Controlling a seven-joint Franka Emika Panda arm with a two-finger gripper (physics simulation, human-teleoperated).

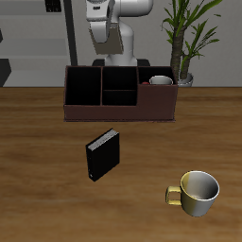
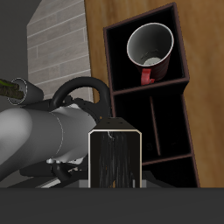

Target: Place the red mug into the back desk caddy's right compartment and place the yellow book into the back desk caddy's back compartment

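Mug step looks done: red mug (image 1: 161,81) sits in the caddy's (image 1: 119,112) right compartment, upper right of centre in the exterior view. Book step is in hand. The book (image 2: 115,159) hangs close to the wrist camera, so the gripper is apparently clamped on it, fingers hidden. Next: line up over the back compartment (image 1: 120,76), lower, release.

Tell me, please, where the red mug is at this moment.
The red mug stands upright inside the end compartment of the back desk caddy, the end nearest the potted plant; the wrist view shows it from above in that compartment.
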